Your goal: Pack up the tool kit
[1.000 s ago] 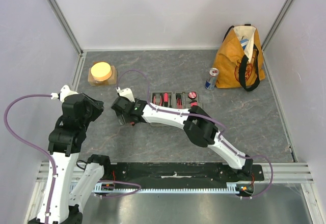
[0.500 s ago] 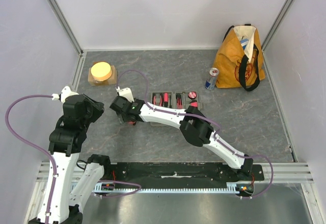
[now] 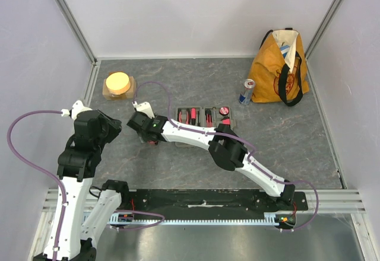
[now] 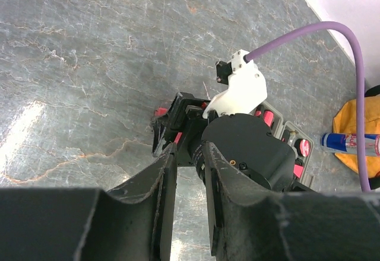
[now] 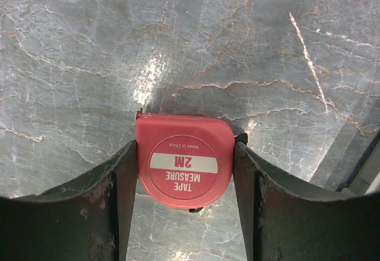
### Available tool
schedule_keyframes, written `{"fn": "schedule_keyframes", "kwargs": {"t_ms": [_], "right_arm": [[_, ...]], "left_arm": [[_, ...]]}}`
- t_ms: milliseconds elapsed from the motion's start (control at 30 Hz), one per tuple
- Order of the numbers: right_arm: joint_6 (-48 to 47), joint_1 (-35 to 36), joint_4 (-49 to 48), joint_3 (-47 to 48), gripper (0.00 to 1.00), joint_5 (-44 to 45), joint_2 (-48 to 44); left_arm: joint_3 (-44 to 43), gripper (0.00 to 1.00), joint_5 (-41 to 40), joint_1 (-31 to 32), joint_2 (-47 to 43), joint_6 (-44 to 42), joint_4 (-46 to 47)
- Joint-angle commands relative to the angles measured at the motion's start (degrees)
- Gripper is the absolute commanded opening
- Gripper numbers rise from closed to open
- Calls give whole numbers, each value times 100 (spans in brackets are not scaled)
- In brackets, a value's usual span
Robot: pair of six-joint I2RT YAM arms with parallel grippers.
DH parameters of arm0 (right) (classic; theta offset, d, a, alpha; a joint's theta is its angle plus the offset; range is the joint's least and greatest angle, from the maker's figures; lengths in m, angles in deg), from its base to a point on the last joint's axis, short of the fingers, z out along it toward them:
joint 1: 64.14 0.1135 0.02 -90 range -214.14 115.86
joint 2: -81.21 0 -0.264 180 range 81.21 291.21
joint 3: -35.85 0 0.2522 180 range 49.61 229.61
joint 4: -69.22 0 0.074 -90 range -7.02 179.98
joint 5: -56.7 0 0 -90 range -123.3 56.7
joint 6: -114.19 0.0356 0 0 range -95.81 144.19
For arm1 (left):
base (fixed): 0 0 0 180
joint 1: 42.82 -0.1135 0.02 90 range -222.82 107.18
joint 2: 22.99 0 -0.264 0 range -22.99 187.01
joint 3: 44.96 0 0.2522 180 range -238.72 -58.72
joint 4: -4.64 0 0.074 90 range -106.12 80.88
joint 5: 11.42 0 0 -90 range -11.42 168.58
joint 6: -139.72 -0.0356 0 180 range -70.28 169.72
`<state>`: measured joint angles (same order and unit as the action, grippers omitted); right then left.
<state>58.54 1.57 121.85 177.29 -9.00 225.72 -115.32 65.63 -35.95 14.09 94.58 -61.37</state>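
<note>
right claw (image 5: 185, 151) presses both sides of a red tape measure (image 5: 183, 166) lying on the grey table (image 5: 83, 47), left of the open tool kit (image 3: 205, 117). left claw (image 4: 189, 157) is narrow and empty.

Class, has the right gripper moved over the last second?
Yes, slightly: the right gripper has edged left, further from the tool kit case.

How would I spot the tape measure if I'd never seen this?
On the grey table, look just left of the open tool case. Framed by the right gripper lies the tape measure: rounded, red, labelled 2M, unlike the long-handled tools.
</note>
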Motion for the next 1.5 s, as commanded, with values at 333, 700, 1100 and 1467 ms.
{"fn": "schedule_keyframes", "kwargs": {"t_ms": [333, 700, 1100, 1467], "right_arm": [[-1307, -682, -600, -76, 43, -301, -1504], [-2020, -2114, -855, -1236, 45, -1198, -2269], [-1739, -2765, -1153, -3317, 45, -1322, -3305], [-1334, -2766, -1277, -5287, 44, -1524, -4598]], "left_arm": [[79, 32, 293, -2, 159, -153, 206], [500, 32, 1144, -11, 633, -214, 663], [1511, 32, 2806, -11, 1872, -294, 1937], [1345, 31, 3044, 7, 3243, -338, 2351]]}}
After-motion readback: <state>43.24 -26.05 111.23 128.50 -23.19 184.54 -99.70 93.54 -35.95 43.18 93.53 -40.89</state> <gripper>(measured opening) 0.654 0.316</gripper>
